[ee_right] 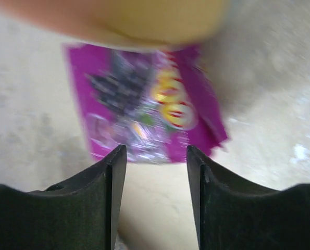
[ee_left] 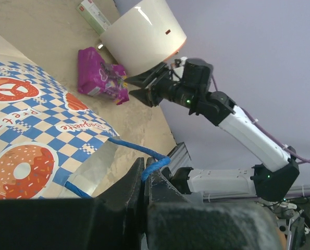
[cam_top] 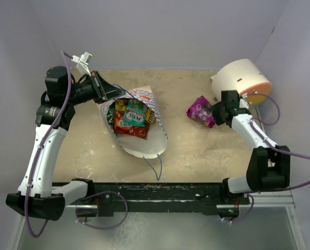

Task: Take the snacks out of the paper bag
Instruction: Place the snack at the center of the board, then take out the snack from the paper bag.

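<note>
The paper bag lies on its side in the middle of the table, its mouth toward the front, blue-checkered outside with doughnut and pretzel prints. Inside its mouth lie several snacks: a teal packet, a red one, and green and yellow ones. My left gripper is shut on the bag's blue string handle. A purple candy bag lies on the table at the right, also in the right wrist view. My right gripper is open and empty just beside it.
A cream cylinder with an orange face lies at the back right, close behind the right gripper. A second blue handle trails from the bag's near end. A small green-and-white box lies past the cylinder. Purple walls enclose the table.
</note>
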You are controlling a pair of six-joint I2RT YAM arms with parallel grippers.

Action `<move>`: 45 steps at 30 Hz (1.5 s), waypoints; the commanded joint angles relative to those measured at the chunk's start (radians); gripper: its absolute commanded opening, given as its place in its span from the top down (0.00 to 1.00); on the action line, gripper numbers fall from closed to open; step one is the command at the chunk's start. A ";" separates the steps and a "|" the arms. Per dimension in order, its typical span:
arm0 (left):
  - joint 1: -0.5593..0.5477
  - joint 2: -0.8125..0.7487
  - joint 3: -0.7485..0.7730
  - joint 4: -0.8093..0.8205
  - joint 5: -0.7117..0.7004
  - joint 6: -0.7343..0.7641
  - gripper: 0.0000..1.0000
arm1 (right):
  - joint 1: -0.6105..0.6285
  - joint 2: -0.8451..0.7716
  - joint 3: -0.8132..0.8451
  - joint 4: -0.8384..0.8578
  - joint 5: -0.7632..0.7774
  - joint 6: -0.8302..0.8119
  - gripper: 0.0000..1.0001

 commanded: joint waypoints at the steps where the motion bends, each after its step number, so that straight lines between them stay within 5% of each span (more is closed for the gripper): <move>1: -0.003 -0.035 -0.016 0.057 0.089 -0.015 1.00 | -0.007 -0.078 -0.150 0.027 -0.065 -0.039 0.42; 11: -0.007 -0.078 -0.102 0.135 0.123 -0.008 1.00 | -0.006 -0.398 -0.250 0.061 -0.231 -0.582 0.29; 15: -0.008 -0.096 -0.128 0.142 0.122 -0.016 1.00 | 0.022 -0.427 -0.207 0.111 -0.448 -0.647 0.26; 19: -0.008 -0.092 -0.099 0.143 0.126 -0.018 1.00 | 0.223 -0.490 -0.169 0.231 -0.442 -0.639 0.26; 26: -0.008 -0.109 -0.100 0.182 0.131 -0.036 1.00 | 0.561 -0.379 -0.063 0.317 -0.339 -0.648 0.32; 34: -0.008 -0.130 -0.140 0.154 0.128 -0.042 1.00 | 0.919 -0.268 -0.061 0.529 -0.255 -0.990 0.38; 40: -0.007 -0.130 -0.146 0.081 0.114 -0.019 1.00 | 1.052 -0.099 -0.047 0.542 -0.228 -1.371 0.39; 45: -0.008 -0.142 -0.127 0.052 0.089 -0.004 1.00 | 1.061 0.021 0.010 0.553 -0.138 -1.518 0.36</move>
